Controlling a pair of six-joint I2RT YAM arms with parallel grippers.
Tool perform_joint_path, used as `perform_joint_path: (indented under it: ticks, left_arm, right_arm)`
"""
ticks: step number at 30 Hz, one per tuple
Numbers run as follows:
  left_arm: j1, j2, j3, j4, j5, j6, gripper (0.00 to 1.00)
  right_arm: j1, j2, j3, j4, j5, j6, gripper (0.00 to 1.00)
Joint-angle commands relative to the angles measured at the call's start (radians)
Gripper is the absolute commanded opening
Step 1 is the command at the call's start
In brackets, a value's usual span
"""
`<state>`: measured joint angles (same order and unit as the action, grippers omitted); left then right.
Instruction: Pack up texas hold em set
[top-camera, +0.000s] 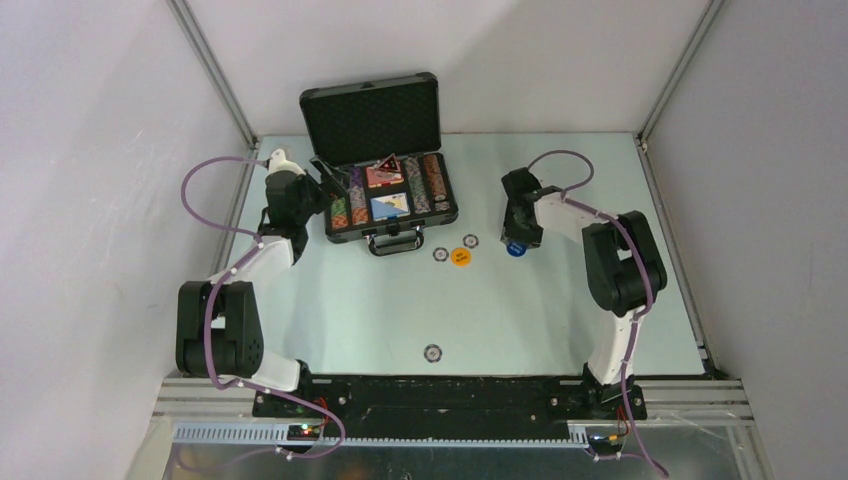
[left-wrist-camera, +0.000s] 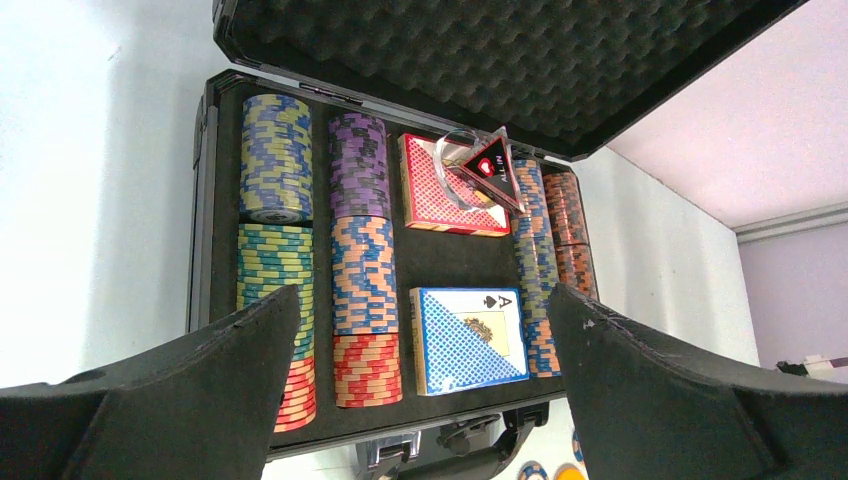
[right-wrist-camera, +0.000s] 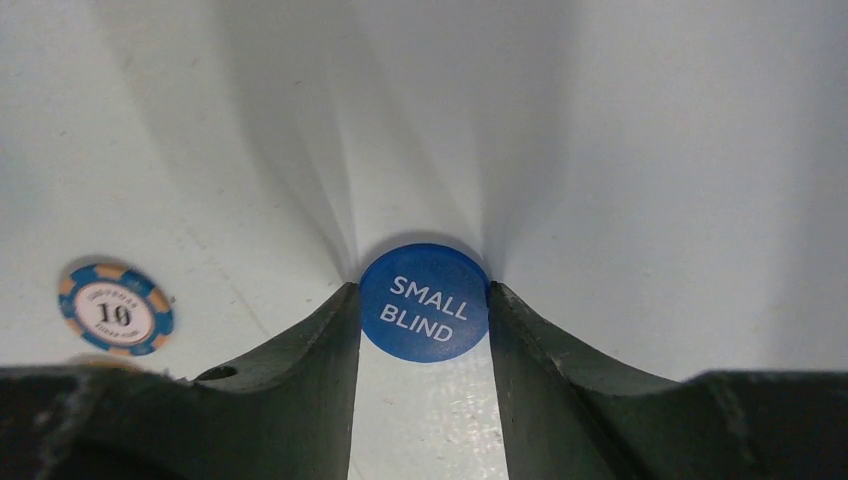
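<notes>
Black case (top-camera: 370, 120) open at far middle of table (top-camera: 560, 320), lid upright, handle toward arms; chip rows (left-wrist-camera: 275, 150), red deck (left-wrist-camera: 440, 190), blue deck (left-wrist-camera: 470, 340), triangular marker (left-wrist-camera: 495, 165) inside

Left gripper (left-wrist-camera: 422, 300) released, jaws wide, over case's left edge, holding nothing

Right gripper (right-wrist-camera: 424, 300) down at table, right of case, fingers clenched against both edges of blue SMALL BLIND button (right-wrist-camera: 424, 305), which lies flat

Orange button (top-camera: 460, 257) and three loose chips (top-camera: 440, 254) on table in front of case

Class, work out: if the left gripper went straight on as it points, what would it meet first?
Probably the chip rows or blue card deck inside the open briefcase; depth is unclear.
</notes>
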<state>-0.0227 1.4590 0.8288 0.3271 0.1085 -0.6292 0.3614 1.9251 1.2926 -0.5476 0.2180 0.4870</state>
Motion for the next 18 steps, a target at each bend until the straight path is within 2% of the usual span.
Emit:
perform_joint_path:
  ticks: [1,7,11,13,18]
  left_arm:
    - [0.007,0.002,0.046,0.019,0.004,-0.007,0.98]
    - [0.007,0.003,0.046,0.019,0.004,-0.007,0.98]
    - [0.007,0.003,0.046,0.019,0.003,-0.007,0.98]
    - [0.007,0.002,0.045,0.018,0.003,-0.006,0.98]
    - [0.008,0.004,0.046,0.019,0.004,-0.006,0.98]
  right_arm:
    - [0.03,-0.037,0.037,0.021,-0.042,-0.018,0.48]
    - [0.076,-0.024,0.116,0.008,-0.07,-0.013,0.48]
    - [0.115,0.032,0.257,-0.055,-0.045,-0.02,0.49]
    - [0.13,0.062,0.304,-0.083,-0.03,-0.024,0.52]
    - [0.143,0.094,0.319,-0.102,-0.003,-0.013,0.66]
